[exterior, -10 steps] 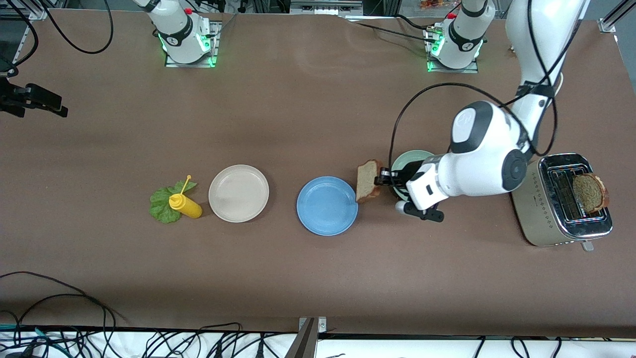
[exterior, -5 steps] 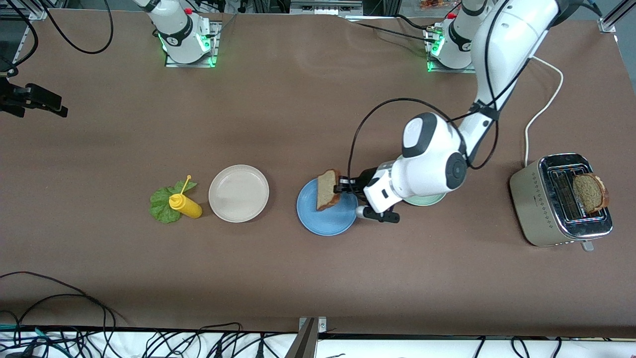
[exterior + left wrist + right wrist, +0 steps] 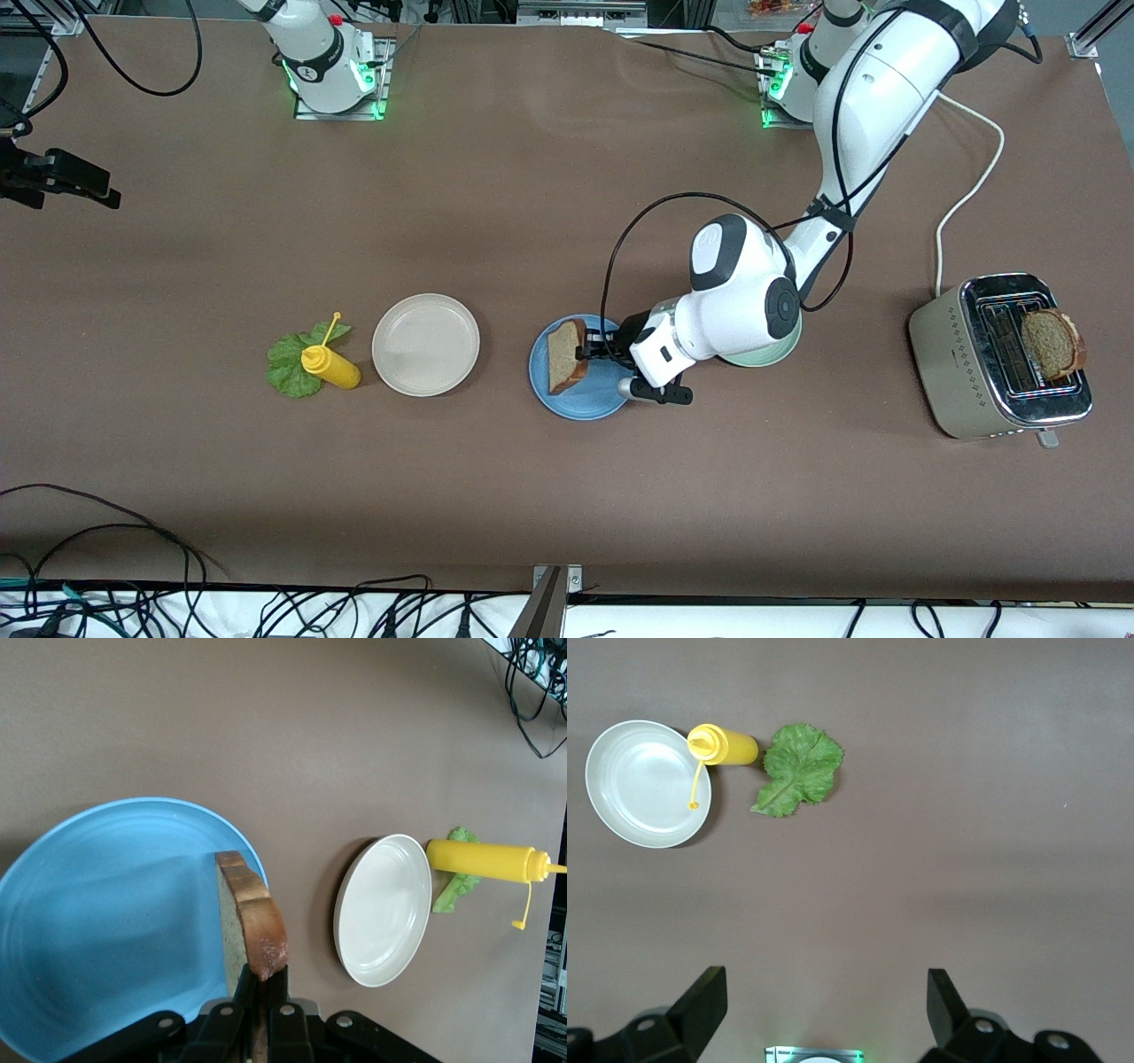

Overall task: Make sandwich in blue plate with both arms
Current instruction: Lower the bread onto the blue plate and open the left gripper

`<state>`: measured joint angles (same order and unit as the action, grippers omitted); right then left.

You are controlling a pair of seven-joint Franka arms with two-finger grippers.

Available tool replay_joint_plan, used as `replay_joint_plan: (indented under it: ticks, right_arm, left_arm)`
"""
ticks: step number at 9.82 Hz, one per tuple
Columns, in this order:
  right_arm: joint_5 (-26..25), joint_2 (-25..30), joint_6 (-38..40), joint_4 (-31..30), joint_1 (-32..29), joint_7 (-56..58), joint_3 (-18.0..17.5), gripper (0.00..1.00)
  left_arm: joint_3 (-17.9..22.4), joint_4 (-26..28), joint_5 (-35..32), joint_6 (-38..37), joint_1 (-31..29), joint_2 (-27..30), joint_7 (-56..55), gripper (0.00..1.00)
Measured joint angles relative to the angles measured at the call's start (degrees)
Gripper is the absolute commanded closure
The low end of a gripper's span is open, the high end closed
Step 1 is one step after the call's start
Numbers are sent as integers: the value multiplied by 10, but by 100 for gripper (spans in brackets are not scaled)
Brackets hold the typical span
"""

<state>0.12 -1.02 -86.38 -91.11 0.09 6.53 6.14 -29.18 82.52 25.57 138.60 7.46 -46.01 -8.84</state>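
My left gripper [image 3: 592, 350] is shut on a brown bread slice [image 3: 564, 356] and holds it on edge over the blue plate [image 3: 580, 394]. The left wrist view shows the slice [image 3: 252, 921] pinched between the fingers [image 3: 241, 983], low over the plate [image 3: 106, 904]. A second bread slice [image 3: 1052, 344] sticks out of the toaster. The green lettuce leaf [image 3: 288, 363] lies on the table toward the right arm's end, beside the yellow bottle. My right gripper [image 3: 824, 988] is open and empty high over the table, with the lettuce [image 3: 799, 768] below it; the gripper's fingers and the right arm's base [image 3: 323, 53] show in the front view.
A yellow squeeze bottle [image 3: 330, 367] stands beside the lettuce. A beige plate [image 3: 425, 344] sits between the bottle and the blue plate. A pale green plate [image 3: 766, 356] is partly hidden under the left arm. A silver toaster [image 3: 992, 372] stands at the left arm's end.
My left arm has carried the bread slice from beside the pale green plate toward the right arm's end, and it is now over the blue plate. The right arm has not moved.
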Motion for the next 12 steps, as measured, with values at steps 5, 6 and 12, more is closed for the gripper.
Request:
replay_joint_plan:
  ticks: [5,6,12]
  right_arm:
    - [0,0,0,0,0,0,0,0]
    - [0,0,0,0,0,0,0,0]
    - [0,0,0,0,0,0,0,0]
  left_arm:
    - [3,-2,0,33,0,-24,0,28]
    - [3,-2,0,34,0,-25,0,1]
    - [13,-16,-158,24,-9,-11,-56,0]
